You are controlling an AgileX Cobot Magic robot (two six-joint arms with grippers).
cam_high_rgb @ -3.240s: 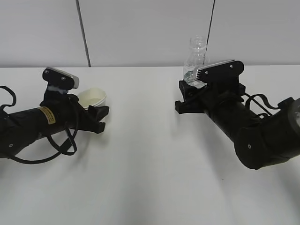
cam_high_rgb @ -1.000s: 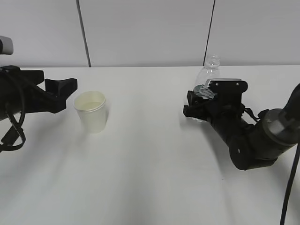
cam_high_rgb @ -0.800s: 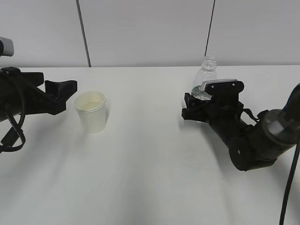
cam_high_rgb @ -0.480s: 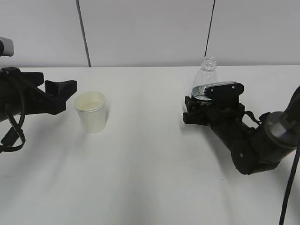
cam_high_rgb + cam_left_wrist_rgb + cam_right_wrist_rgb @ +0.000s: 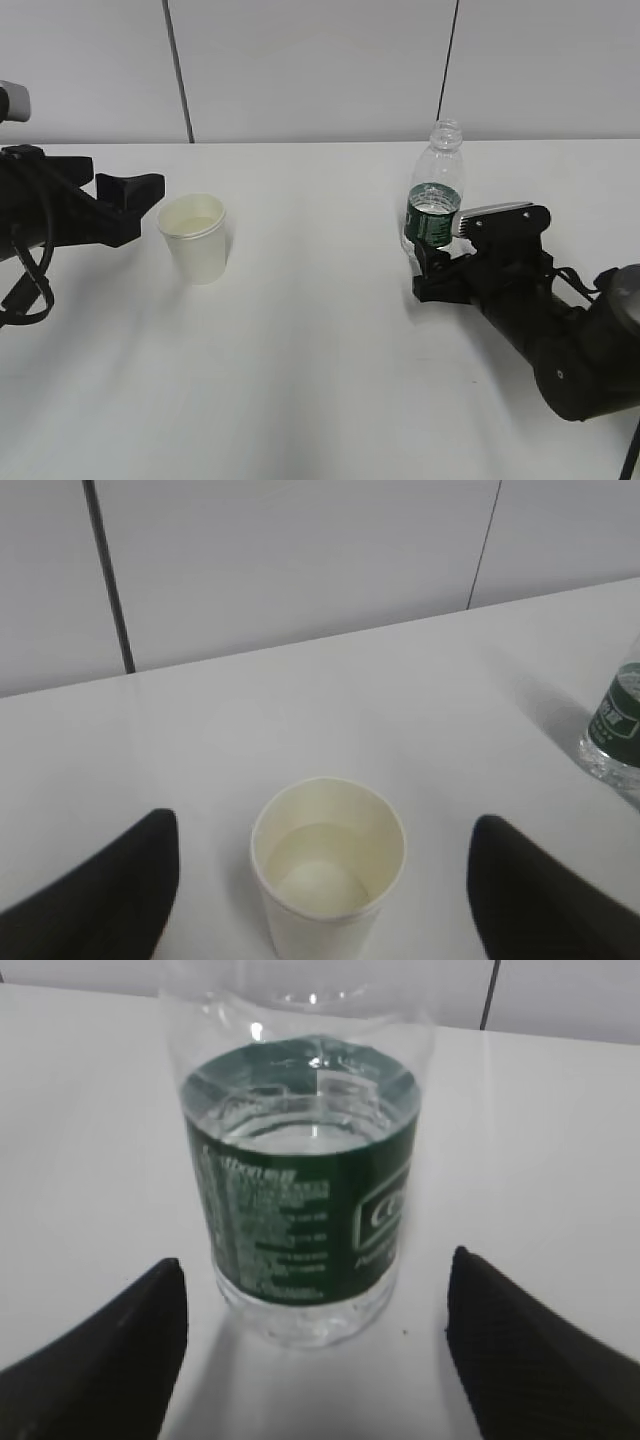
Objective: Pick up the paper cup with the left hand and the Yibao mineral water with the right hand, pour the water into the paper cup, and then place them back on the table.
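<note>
At the left edge of the exterior frame the left pincer (image 5: 128, 205) is held well above the white tabletop (image 5: 310, 370), its black fingers spread wide and holding nothing. The left wrist view confirms it: one dark fingertip (image 5: 110, 895) sits in the lower left corner, the other in the lower right, with bare tabletop between each and the cup.

Just right of that pincer, left of centre, the paper cup (image 5: 194, 237) stands upright on the tabletop, touching neither finger. From the wrist view the cup (image 5: 327, 865) shows a shallow pool of water at its bottom.

Right of centre the Yibao mineral water (image 5: 435, 190) stands upright and uncapped, its green label band around the middle, partly filled.

At the lower right the right pincer (image 5: 432, 272) sits just in front of the bottle's base. The right wrist view shows its fingers (image 5: 110, 1355) parted wide on either side of the bottle (image 5: 300, 1200), clear of it and gripping nothing.
</note>
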